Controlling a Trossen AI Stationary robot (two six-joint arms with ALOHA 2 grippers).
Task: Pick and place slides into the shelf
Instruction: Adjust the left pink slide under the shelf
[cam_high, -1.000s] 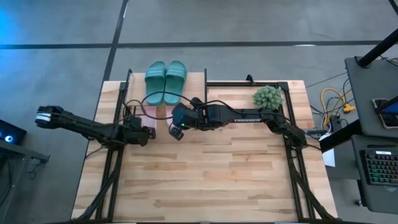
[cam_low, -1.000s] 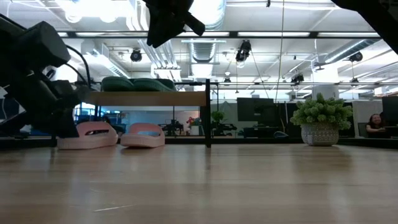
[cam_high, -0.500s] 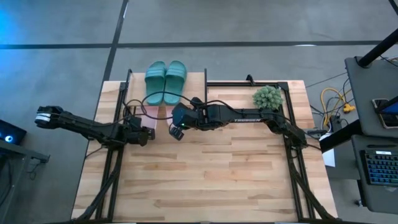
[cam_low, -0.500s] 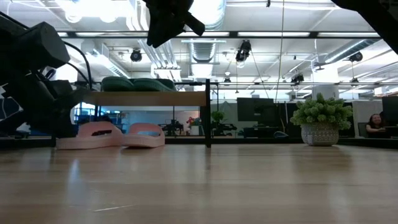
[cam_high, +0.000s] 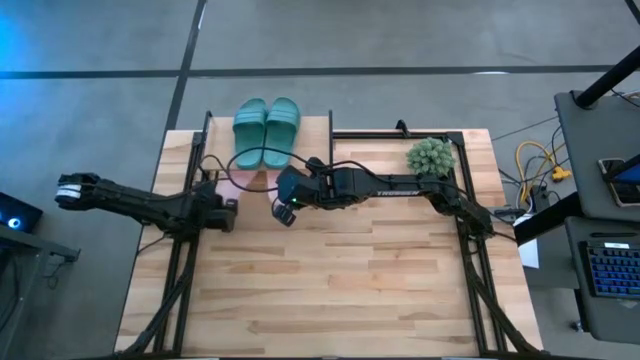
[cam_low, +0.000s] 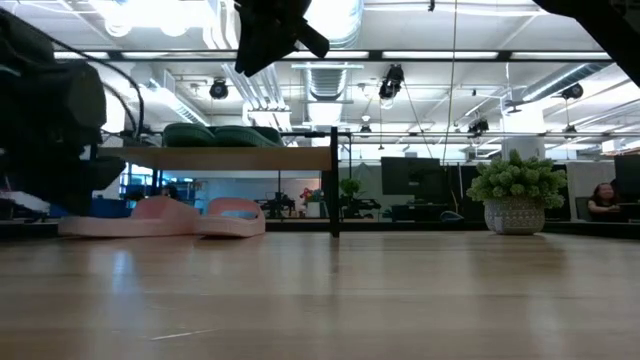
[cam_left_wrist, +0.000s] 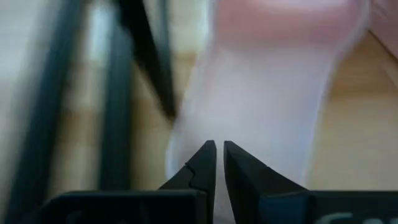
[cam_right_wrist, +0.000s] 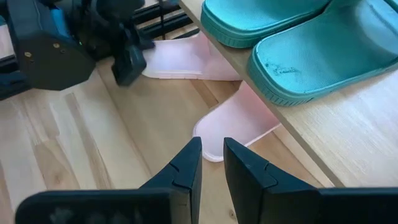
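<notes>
Two teal slides (cam_high: 266, 130) lie side by side on the shelf's top board (cam_low: 230, 158). Two pale pink slides rest on the table under the shelf. The left pink slide (cam_low: 130, 218) lies partly sideways. The right pink slide (cam_right_wrist: 233, 127) sticks out from under the board with its end toward the table's near side. My left gripper (cam_high: 225, 207) is shut, low at the shelf's near left corner, with its tips at the left pink slide (cam_left_wrist: 267, 81). My right gripper (cam_high: 285, 212) hangs above the table in front of the shelf, slightly open and holding nothing. My left gripper meets the left pink slide at its end toward the table's left (cam_right_wrist: 152, 62), slanting down from the left. The slide lies flat on the table. I cannot tell whether the shut tips pinch its edge or only press against it, as the gripper itself hides that spot.
A fuzzy green plant in a pot (cam_high: 430, 155) stands at the table's far right. Black frame rails run along the left side (cam_high: 185, 260) and right side (cam_high: 470, 260). Bare wooden tabletop (cam_high: 330, 280) fills the middle and near part.
My left gripper has moved a little toward the table's left edge and tipped further. The left pink slide has turned about on the table. Its end by the gripper has gone leftward, while its other end has stayed under the shelf.
</notes>
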